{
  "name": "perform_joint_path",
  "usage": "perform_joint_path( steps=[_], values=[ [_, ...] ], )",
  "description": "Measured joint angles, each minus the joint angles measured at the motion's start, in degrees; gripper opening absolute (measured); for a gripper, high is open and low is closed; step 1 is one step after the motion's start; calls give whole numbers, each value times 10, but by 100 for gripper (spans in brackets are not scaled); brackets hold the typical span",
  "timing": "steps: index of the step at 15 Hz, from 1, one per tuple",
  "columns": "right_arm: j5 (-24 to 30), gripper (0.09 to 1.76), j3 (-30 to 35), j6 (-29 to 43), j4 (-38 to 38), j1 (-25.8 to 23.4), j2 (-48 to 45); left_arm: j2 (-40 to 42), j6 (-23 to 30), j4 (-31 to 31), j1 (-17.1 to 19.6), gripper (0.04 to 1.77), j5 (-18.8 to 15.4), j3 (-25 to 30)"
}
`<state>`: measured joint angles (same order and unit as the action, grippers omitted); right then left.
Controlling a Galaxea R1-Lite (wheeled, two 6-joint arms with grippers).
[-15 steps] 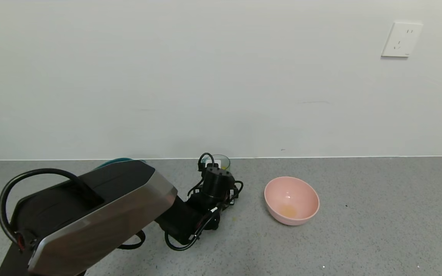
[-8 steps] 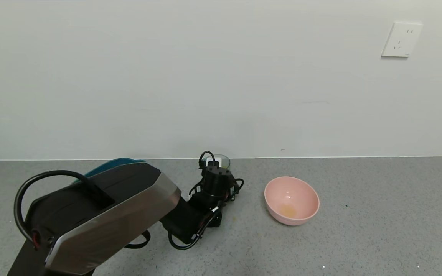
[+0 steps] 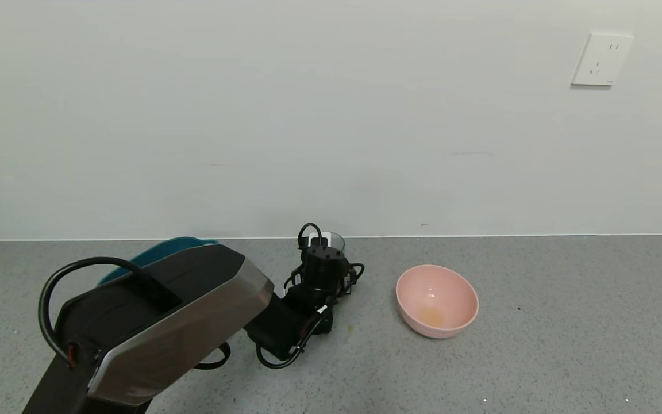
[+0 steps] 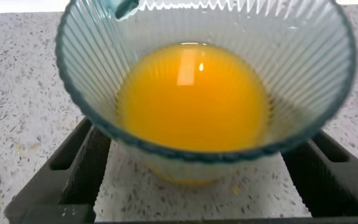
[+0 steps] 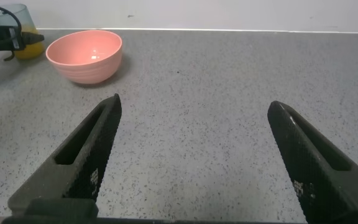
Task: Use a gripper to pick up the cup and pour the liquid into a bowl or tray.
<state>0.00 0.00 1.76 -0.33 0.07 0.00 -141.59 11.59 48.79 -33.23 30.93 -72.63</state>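
The cup (image 3: 335,241) stands near the wall, mostly hidden behind my left gripper (image 3: 324,252). In the left wrist view the ribbed pale blue-green cup (image 4: 98,81) fills the picture, with orange-yellow liquid (image 4: 194,96) inside. My left gripper (image 4: 197,146) is open, one black finger (image 4: 89,158) on each side of the cup's base, with gaps showing. The dark teal tray (image 3: 153,253) lies behind the left arm, mostly hidden. My right gripper (image 5: 191,155) is open and empty, high over bare table, out of the head view.
A round pink bowl (image 3: 436,299) with a trace of orange at its bottom sits right of the cup; it also shows in the right wrist view (image 5: 86,55). The wall runs close behind the cup. The grey speckled table (image 3: 566,322) stretches to the right.
The left arm has moved forward toward the wall. Its gripper now covers more of the cup, and more of the teal tray shows behind the arm.
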Motion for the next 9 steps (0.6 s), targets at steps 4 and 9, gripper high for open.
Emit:
perform_joint_path(
  steps=[4, 9],
  values=[
    [0, 171, 0, 0, 0, 0, 0, -13, -1, 7, 3, 172, 2, -7],
    [0, 171, 0, 0, 0, 0, 0, -28, -18, 48, 3, 172, 1, -10]
  ],
)
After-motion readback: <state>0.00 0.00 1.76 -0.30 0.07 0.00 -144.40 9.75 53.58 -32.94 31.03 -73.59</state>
